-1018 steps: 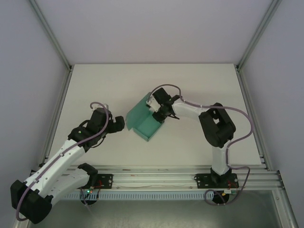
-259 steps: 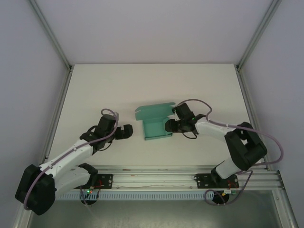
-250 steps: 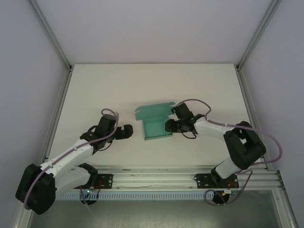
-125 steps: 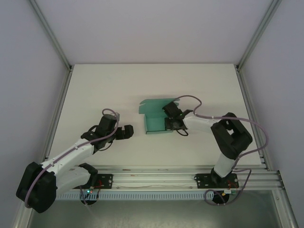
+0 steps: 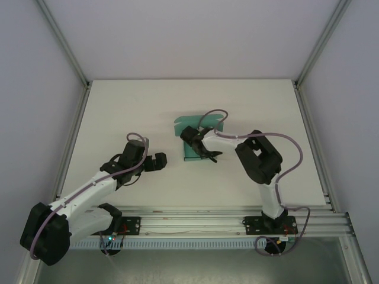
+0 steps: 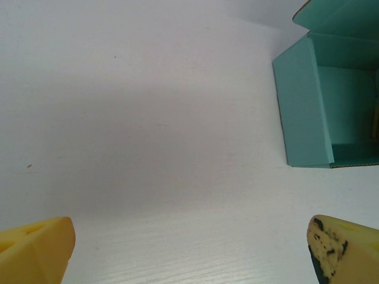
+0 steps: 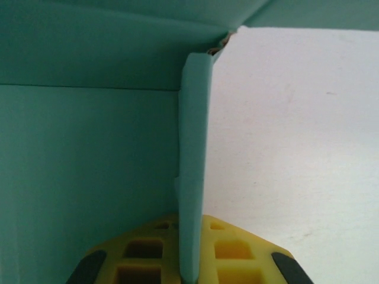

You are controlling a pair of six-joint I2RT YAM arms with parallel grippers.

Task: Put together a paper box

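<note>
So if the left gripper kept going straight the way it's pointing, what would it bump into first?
Probably the teal-green card box: its near wall lies ahead, off to one side of the open left gripper. Only bare white table lies between, though depth is hard to judge.

Paper box (image 6: 302, 106) teal-green; left tool (image 6: 189, 251) pads (image 6: 346, 251) yellow, one seemingly black-flecked.

A bare white counter (image 5: 136, 106) fills the middle of the frame, a silver rail (image 5: 195, 220) along its lower edge, pale grey walls (image 5: 189, 35) above.
</note>
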